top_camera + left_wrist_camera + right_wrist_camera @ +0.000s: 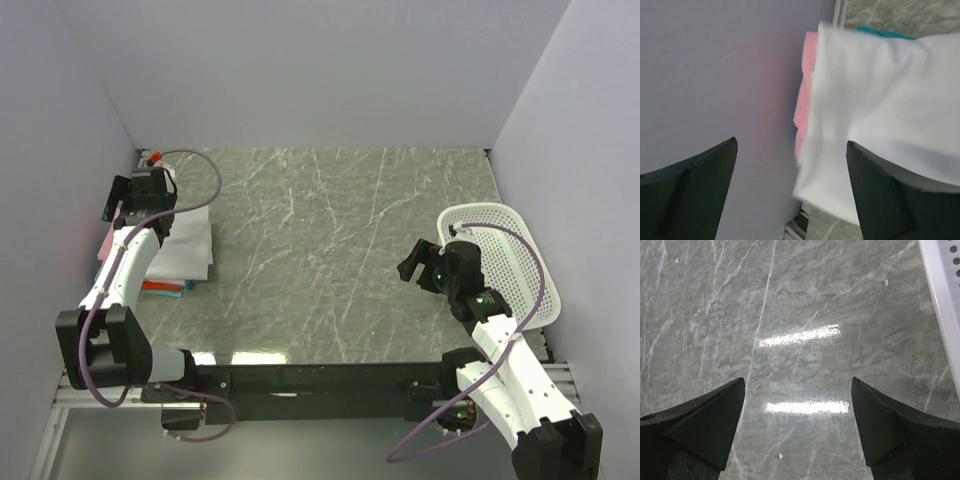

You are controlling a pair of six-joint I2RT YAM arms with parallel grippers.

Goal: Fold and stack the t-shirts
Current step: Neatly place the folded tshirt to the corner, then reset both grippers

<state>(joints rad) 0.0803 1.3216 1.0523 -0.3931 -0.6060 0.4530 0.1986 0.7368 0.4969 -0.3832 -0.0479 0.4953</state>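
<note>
The white t-shirt [190, 240] lies atop the folded t-shirts [165, 286] at the worktop [330, 250] edge, so the left claw [791, 144] hangs released; right claw [798, 382] spread, empty

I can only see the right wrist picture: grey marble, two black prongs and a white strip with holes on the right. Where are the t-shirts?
Observer: Across the table, at its left edge by the wall. They are folded and piled, with the white t-shirt on top.
Operator: And that strip with holes?
Observer: It's the rim of a white basket at the table's right edge, beside the right gripper.
Operator: Is the other arm holding anything?
Observer: No. The left gripper is open above the pile. Its camera shows a pink t-shirt and a teal t-shirt peeking out from under the white one.
</note>
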